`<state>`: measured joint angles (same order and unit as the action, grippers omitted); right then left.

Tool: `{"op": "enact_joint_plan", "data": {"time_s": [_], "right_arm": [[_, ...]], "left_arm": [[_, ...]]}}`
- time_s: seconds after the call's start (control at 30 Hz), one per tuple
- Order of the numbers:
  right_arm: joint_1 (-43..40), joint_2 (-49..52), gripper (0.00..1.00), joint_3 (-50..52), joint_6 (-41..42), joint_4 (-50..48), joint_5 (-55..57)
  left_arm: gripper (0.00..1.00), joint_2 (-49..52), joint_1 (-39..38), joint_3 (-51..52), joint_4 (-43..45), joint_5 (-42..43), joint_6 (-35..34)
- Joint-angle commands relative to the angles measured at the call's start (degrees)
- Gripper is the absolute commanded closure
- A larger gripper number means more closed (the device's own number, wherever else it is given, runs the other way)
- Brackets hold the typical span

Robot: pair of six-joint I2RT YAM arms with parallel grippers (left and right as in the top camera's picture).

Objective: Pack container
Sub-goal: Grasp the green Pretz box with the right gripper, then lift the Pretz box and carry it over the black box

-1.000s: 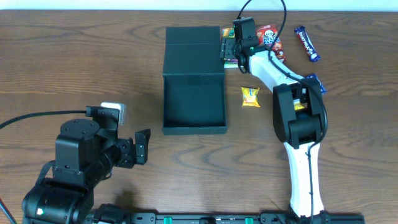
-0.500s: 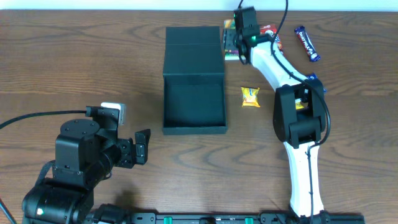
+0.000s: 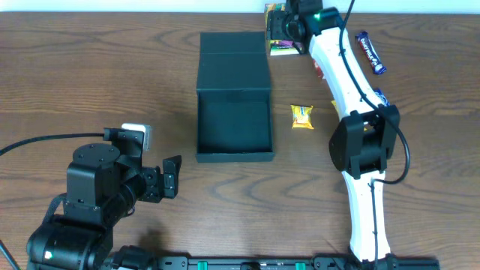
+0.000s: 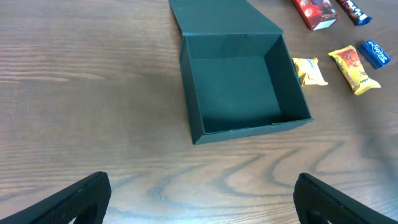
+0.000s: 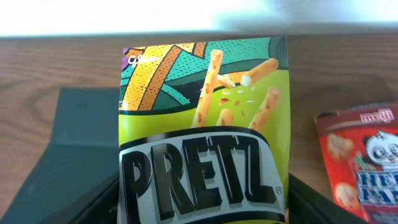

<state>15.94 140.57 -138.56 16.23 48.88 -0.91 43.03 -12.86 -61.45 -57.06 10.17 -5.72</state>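
Note:
The container (image 3: 232, 127) is a matte black shallow box lying open at mid-table, its flap lid (image 3: 232, 64) flat behind it. It looks empty in the left wrist view (image 4: 242, 87). My right gripper (image 3: 289, 22) is at the far edge, just right of the lid, shut on a green-and-yellow Pretz packet (image 3: 281, 48). In the right wrist view the packet (image 5: 202, 124) fills the space between the fingers (image 5: 93, 199), with the black lid (image 5: 74, 143) behind it. My left gripper (image 3: 174, 176) hovers near the front left, open and holding nothing (image 4: 202, 202).
A small yellow snack packet (image 3: 301, 115) lies right of the box. A blue bar (image 3: 370, 52) and a blue packet (image 3: 379, 97) lie further right. A red snack packet (image 5: 367, 162) is beside the Pretz. The right arm stretches across the table's right half.
My right gripper has moved toward the far edge of the table, carrying the Pretz packet with it. The left arm has stayed still.

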Motion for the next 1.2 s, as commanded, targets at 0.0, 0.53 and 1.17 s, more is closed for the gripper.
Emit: {"op": "enact_joint_plan", "data": {"time_s": [0.0, 0.53, 1.17], "right_arm": [[2.25, 0.83, 0.30, -3.56, -0.42, 3.45, -1.36], [13.51, -6.08, 0.29, -8.44, -6.05, 23.37, -3.61], [6.67, -35.28, 0.39, 17.53, -4.28, 25.44, -10.03]], "left_arm": [[0.05, -0.02, 0.09, -0.22, -0.15, 0.17, 0.42], [0.05, -0.02, 0.09, -0.22, -0.15, 0.17, 0.42], [0.05, -0.02, 0.09, -0.22, -0.15, 0.17, 0.42]]}}
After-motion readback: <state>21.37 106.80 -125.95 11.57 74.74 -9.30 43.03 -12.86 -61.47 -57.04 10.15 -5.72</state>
